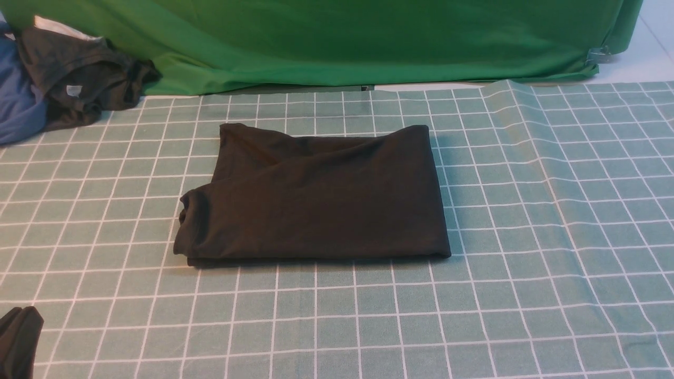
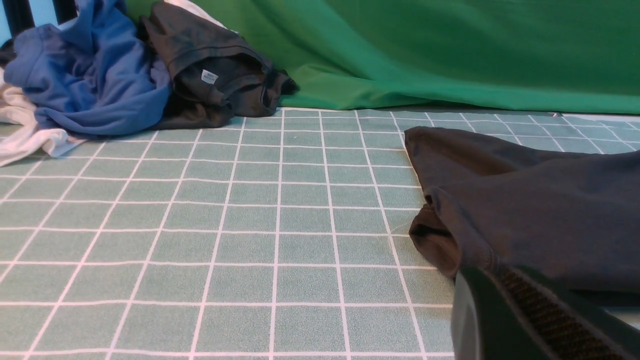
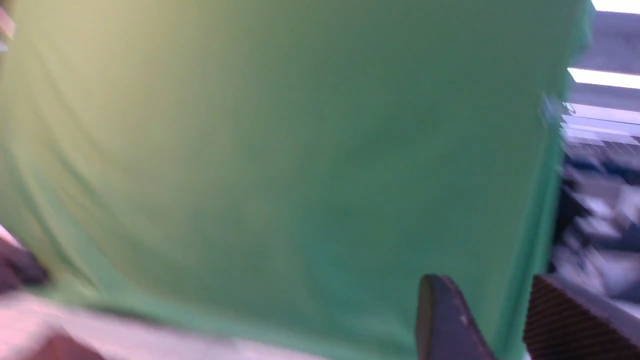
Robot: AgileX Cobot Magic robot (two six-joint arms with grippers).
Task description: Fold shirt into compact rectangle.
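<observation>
The shirt (image 1: 316,197) lies folded mid-table, long axis running left to right. Your left fingers (image 2: 530,320), clenched and empty, hover well off its left end, so that arm is nearer. The right fingers (image 3: 480,320) stand parted, gripping nothing, aimed at the green cloth (image 3: 280,165).

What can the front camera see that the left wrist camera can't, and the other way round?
Only the front view shows the whole folded black shirt as a neat rectangle, and the checked cloth's right side. Only the left wrist view shows the white garment and the blue garment in full. Both show the dark grey garment, the green cloth and the shirt's left edge.
</observation>
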